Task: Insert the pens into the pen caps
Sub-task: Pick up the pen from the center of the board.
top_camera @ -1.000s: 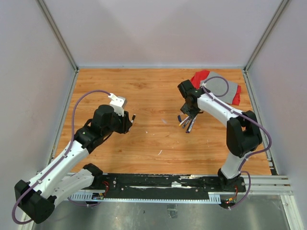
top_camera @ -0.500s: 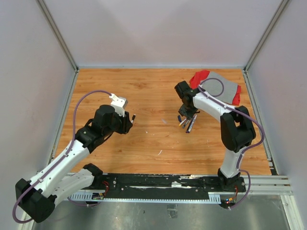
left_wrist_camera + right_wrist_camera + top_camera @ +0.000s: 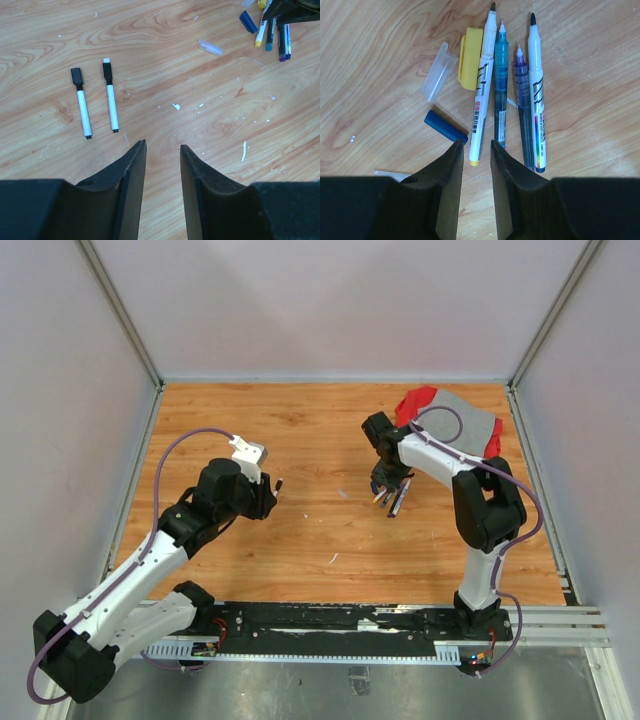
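Note:
Several uncapped pens lie side by side in the right wrist view: a white pen with a yellow end (image 3: 481,90), a teal pen (image 3: 500,95), a purple pen (image 3: 522,105) and a white pen with a blue end (image 3: 536,95). A yellow cap (image 3: 470,57), a clear cap (image 3: 439,71) and a blue cap (image 3: 445,126) lie beside them. My right gripper (image 3: 475,144) is open and empty, its tips either side of the yellow end without touching it. My left gripper (image 3: 162,146) is open and empty, hanging over bare wood. Two white pens with black caps (image 3: 81,102) (image 3: 110,97) lie ahead of it.
A red and grey pouch (image 3: 455,420) lies at the back right of the wooden table (image 3: 300,430). A small white scrap (image 3: 333,558) lies near the front middle. Metal posts and grey walls bound the table. The pen cluster (image 3: 390,498) sits right of centre.
My right gripper has shifted slightly left and settled over the pen cluster. My left arm has not moved.

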